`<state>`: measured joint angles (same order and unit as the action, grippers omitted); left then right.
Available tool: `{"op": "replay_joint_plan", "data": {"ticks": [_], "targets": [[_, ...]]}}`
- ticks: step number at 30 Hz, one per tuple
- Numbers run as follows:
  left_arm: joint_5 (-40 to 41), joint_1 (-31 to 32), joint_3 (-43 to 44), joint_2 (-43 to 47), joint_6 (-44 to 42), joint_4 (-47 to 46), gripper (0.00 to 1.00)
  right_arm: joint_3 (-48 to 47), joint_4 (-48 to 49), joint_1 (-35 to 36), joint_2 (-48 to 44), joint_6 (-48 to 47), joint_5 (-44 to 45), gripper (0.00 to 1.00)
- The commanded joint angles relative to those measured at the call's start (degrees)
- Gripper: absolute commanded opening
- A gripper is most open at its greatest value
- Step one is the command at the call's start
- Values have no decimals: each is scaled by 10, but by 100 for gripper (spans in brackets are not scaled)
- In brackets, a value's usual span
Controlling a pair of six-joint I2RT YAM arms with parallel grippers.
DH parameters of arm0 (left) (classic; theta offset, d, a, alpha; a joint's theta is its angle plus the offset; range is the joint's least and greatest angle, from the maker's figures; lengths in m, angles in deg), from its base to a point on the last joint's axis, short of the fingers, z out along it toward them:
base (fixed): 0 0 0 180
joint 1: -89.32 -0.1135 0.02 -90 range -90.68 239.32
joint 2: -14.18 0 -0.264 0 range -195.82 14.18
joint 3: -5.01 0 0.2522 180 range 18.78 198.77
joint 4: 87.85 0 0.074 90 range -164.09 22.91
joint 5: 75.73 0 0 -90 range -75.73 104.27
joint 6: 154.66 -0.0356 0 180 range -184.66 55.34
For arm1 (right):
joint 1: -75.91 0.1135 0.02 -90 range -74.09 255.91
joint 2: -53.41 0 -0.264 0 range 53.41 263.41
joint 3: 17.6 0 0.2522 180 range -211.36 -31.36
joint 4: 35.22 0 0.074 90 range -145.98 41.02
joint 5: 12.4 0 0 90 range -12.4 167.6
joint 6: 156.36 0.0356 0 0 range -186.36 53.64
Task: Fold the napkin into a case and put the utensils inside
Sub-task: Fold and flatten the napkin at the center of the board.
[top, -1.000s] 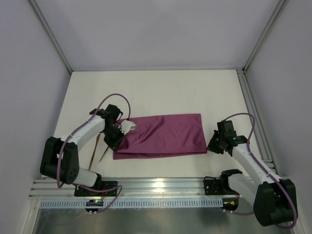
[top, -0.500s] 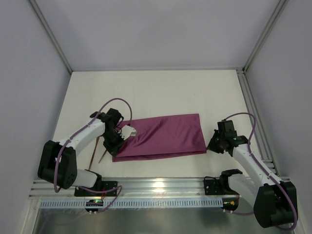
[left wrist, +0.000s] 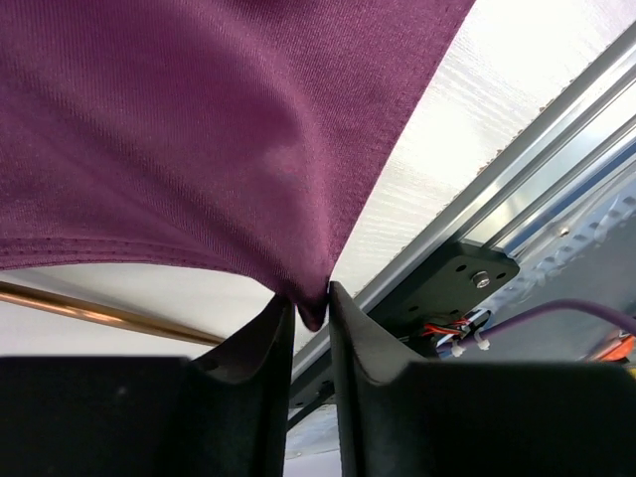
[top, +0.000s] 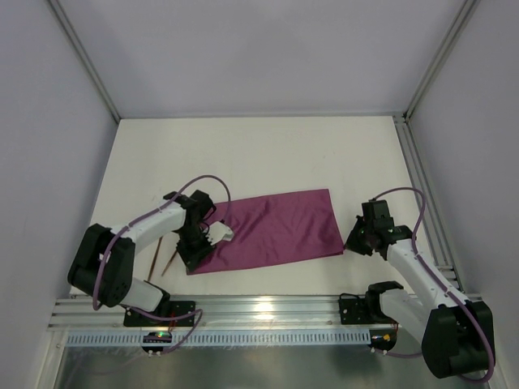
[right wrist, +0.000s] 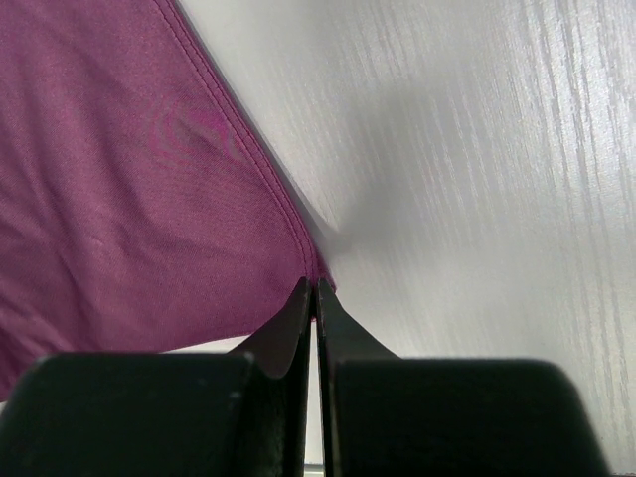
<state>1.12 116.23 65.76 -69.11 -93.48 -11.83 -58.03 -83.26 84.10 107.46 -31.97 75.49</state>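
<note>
Near the counter's (top: 268,154) front edge, about midway along it, the napkin (top: 276,231) lies as a long plum-purple oblong. Its long sides run roughly with that edge, and its left end sits slightly closer to the edge than its right end.

At the napkin's left end, the left end effector (top: 217,237) sits over the cloth. The left wrist view shows its jaws (left wrist: 311,303) standing narrow, with a corner of the napkin (left wrist: 219,129) pinched between the two black fingertips. From there the fabric rises and fans out in taut folds above the counter.

Toward the front right corner of the counter, the right end effector (top: 350,243) sits at the napkin's right end. In the right wrist view its jaws (right wrist: 315,288) are pressed together on the very tip of a hemmed corner of the napkin (right wrist: 119,199). The rest of the cloth spreads flat to the left.

The utensils (top: 154,258), slim copper pieces, lie on the bare counter just left of the napkin and outside it, close to the front edge. Their ends point toward that edge. One copper shaft (left wrist: 99,314) shows in the left wrist view, lying clear of the cloth beside the left fingers.
</note>
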Motion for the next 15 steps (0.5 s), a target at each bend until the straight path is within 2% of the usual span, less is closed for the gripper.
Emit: {"op": "replay_joint_plan", "data": {"ticks": [1, 4, 6, 9, 11, 15], "targets": [[3, 4, -2, 18, -12, 14, 23, -3, 13, 2, 5, -2, 9, 3], [-5, 4, 1, 25, -16, 19, 37, -3, 11, 3, 5, -3, 9, 3], [-7, 4, 6, 34, -15, 23, 41, -3, 11, 3, 5, -3, 8, 5], [5, -1, 24, 47, -6, 29, 41, -10, 6, 3, 5, -5, 9, 29], [12, -17, 55, 59, 0, 32, 41, -29, -6, 3, -2, -11, 18, 38], [34, -106, 127, 62, 36, 1, 42, -88, -3, 3, 0, -28, 54, 67]]}}
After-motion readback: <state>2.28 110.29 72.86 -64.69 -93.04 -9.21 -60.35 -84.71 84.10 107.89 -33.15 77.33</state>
